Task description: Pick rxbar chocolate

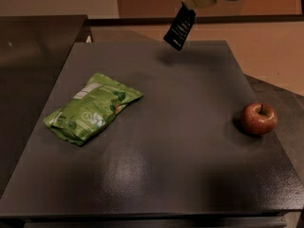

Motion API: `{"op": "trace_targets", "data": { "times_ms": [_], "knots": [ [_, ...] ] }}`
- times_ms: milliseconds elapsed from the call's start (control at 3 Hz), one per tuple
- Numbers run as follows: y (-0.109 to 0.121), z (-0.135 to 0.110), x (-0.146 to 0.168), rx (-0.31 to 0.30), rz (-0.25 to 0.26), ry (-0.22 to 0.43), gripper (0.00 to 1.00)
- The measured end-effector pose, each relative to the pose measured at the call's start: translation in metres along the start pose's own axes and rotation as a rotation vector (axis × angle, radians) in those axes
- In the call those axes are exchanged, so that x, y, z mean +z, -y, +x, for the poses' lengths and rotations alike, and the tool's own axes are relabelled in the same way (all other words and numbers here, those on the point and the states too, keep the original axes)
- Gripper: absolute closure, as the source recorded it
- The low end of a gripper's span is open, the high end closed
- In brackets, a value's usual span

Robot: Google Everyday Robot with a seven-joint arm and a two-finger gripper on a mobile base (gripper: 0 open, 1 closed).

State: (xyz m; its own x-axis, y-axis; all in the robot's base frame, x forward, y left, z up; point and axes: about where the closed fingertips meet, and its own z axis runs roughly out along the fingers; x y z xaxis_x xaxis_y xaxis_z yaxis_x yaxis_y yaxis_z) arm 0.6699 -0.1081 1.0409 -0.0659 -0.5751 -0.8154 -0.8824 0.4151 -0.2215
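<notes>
The rxbar chocolate, a small flat black wrapper with white lettering, hangs tilted in the air above the far edge of the dark table. My gripper is at the top right of the view, shut on the bar's upper end. The bar is clear of the table surface and casts a faint shadow below it.
A green snack pouch lies on the left half of the table. A red apple sits near the right edge. A dark counter adjoins the table at the left.
</notes>
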Motion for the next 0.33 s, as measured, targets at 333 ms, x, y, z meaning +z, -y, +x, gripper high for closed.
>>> {"op": "trace_targets", "data": {
  "times_ms": [333],
  "knots": [
    [0.0000,0.0000,0.0001,0.000,0.000,0.000,1.00]
  ]
}}
